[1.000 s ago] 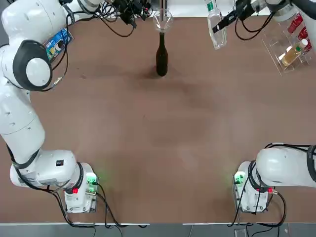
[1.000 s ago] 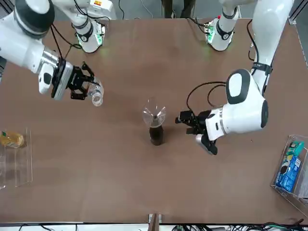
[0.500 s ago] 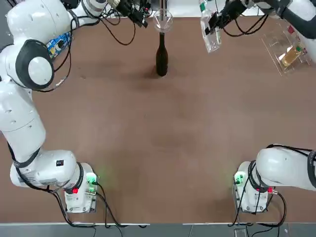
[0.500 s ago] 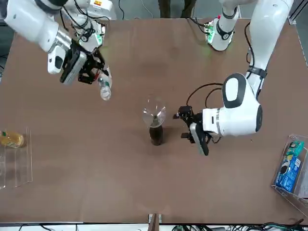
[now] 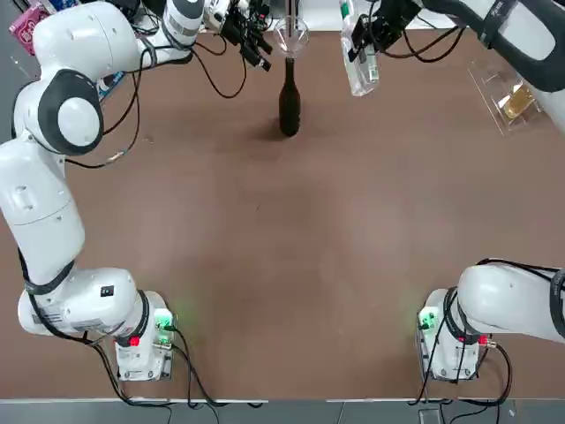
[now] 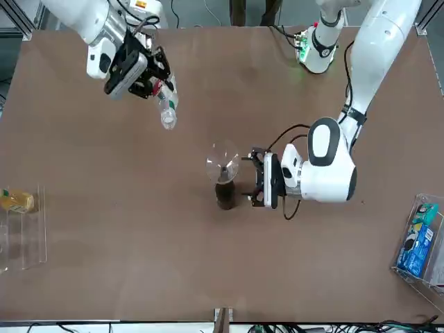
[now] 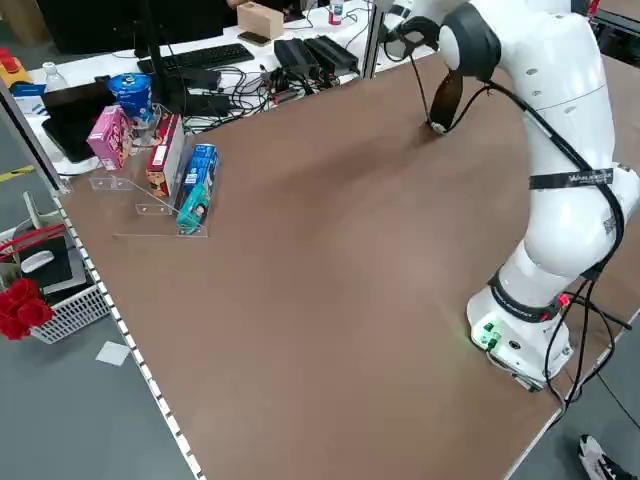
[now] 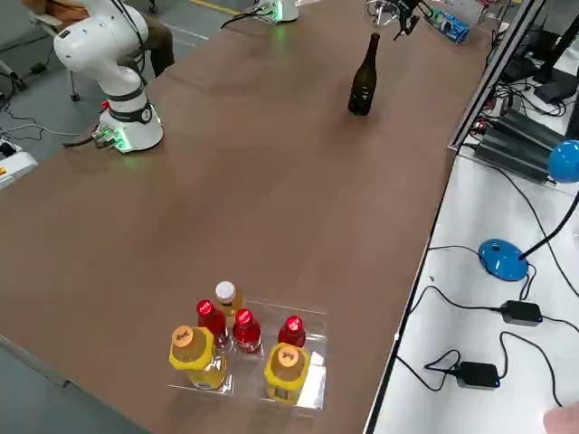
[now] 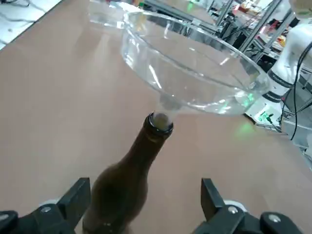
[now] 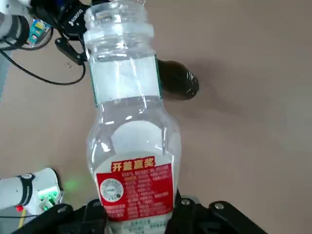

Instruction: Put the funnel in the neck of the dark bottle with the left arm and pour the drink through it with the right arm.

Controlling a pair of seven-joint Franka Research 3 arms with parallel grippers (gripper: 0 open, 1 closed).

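Note:
The dark bottle [image 5: 289, 102] stands upright at the far middle of the table. The clear funnel [image 5: 291, 37] sits in its neck [image 9: 160, 123], with the bowl [image 9: 190, 73] tilted. My left gripper [image 6: 258, 187] is open beside the bottle, its fingers [image 9: 78, 192] apart on either side without touching it. My right gripper [image 6: 142, 73] is shut on the drink [image 6: 166, 111], a clear bottle held in the air to the right of the dark bottle and tilted. Its threaded mouth [image 10: 117, 17] shows no cap. No liquid shows in the drink [image 5: 357, 62].
A clear rack [image 8: 244, 348] of red and yellowish bottles stands at the table's far right corner [image 5: 521, 88]. Snack boxes [image 6: 420, 239] stand on the left side. Cables [image 5: 221, 62] trail along the far edge. Both arm bases [image 5: 141, 340] sit at the near edge.
The right arm has carried the drink from the far right toward the dark bottle. The left gripper has swung round to face the bottle, still open. Funnel and bottle have not moved.

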